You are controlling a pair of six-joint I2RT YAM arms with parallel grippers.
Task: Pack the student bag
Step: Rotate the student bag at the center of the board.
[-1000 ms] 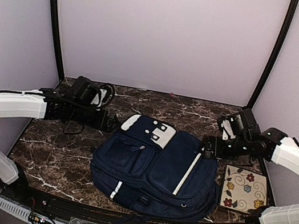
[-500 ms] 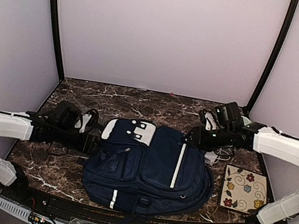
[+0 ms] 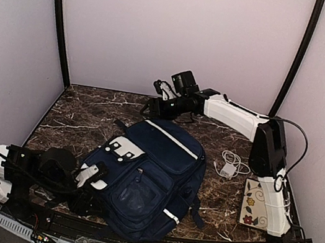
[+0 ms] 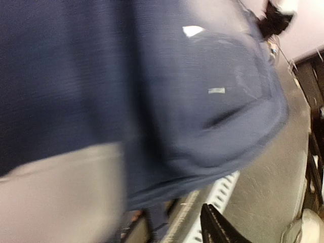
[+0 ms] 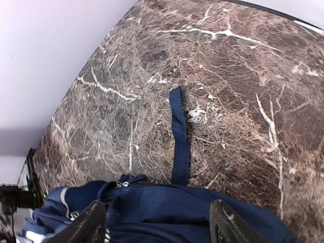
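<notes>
Marble table carries student bag lying flat, top edge under right pincer, fingers spread wide, nothing gripped | left pincer close against bag's near side, gape blurred, we cannot tell | we judge: seat right fingers on zipper seam, avoiding loose strap beyond them; pull gently

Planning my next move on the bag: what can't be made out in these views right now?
Left gripper: top view, buried against the student bag; left wrist view motion-blurred; grip unknown.
Right gripper: clear in right wrist view, fingertips spread wide; nothing gripped.
Floral tile: top view, partly covered by the right arm.
Bag's contents: hidden by its fabric, every view.
</notes>
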